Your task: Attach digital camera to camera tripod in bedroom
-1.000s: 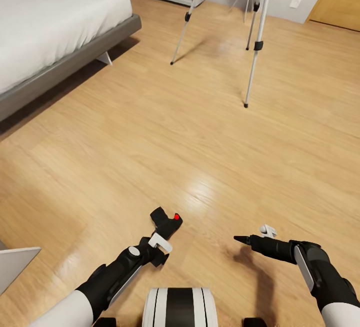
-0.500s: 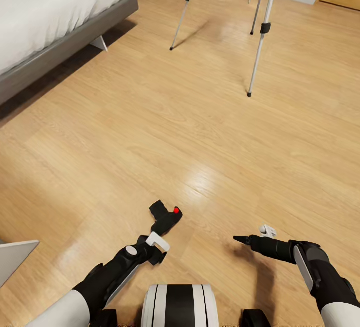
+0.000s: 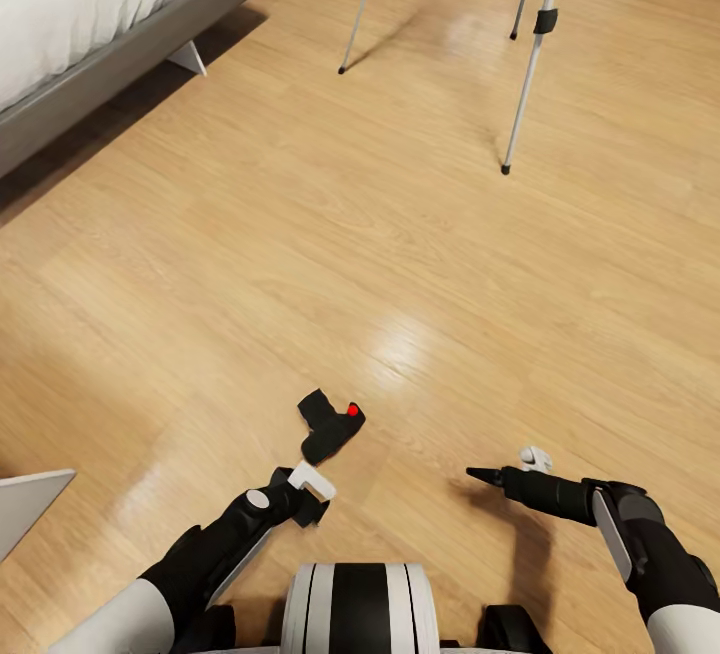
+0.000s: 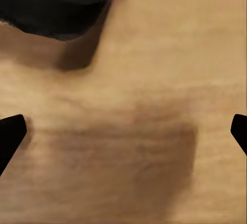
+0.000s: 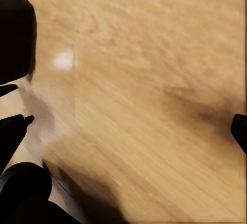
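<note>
Ahead of the robot's left arm, on the light wood floor [image 3: 250, 264], lies the small black boxy digital camera [image 3: 327, 426], red button [image 3: 352, 410] showing, just beyond the left gripper [image 3: 312, 479]. Left wrist view: black fingers [image 4: 10, 134] spread wide, bare floor between them, camera's dark body [image 4: 56, 3] apart from both tips. Left holds nothing. Right gripper [image 3: 500, 469] hovers over floor, well right of the camera; its fingers are spread apart.

Silver-legged camera tripod [image 3: 530, 54] stands far ahead, beside the grey-framed white bed [image 3: 100, 24]; head out of frame.

Judgement: camera likely light, rigid, smooth-cased, so slippery and apt to skid when nudged. Best taken across the flat sides of the body, clear of button and any protruding part.
</note>
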Robot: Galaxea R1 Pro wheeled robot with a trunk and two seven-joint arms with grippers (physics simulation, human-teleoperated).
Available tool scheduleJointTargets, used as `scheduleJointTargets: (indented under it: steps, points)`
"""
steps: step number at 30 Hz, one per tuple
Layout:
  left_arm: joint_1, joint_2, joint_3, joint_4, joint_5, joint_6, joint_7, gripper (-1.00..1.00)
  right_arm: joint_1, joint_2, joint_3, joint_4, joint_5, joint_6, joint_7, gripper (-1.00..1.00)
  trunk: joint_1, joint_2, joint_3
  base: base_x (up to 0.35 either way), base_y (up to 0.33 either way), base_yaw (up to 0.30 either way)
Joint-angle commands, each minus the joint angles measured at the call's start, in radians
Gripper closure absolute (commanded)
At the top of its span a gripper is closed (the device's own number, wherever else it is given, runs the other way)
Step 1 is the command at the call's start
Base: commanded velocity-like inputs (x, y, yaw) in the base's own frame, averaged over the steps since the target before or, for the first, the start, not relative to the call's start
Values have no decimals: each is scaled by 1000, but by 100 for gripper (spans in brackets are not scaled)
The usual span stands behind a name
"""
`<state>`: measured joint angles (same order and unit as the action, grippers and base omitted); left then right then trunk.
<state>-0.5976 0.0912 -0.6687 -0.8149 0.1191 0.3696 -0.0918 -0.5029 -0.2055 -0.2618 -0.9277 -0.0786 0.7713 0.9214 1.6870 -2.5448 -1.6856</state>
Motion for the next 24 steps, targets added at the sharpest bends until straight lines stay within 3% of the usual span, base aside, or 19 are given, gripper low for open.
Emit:
scheduleJointTargets:
  steps: [1, 5, 11, 24]
  points:
    - [-1, 7, 2, -8, 5, 0, -3, -100, 0, 4, -1, 6, -2, 3, 5, -100, 0, 0, -1, 0, 0, 0]
    - [-1, 23, 25, -30, -19, -23, -26, -100, 0, 11, -1, 16, 2, -20, 27, -100, 0, 0, -1, 0, 0, 0]
    - [-1, 45, -3, -64, -50, -14, 8, -100, 0, 16, -3, -8, -18, 7, -7, -100, 0, 0, -1, 0, 0, 0]
    - [-1, 86, -14, -136, -54, 24, 24, -100, 0, 17, -2, -13, -21, 15, -32, -100, 0, 0, -1, 0, 0, 0]
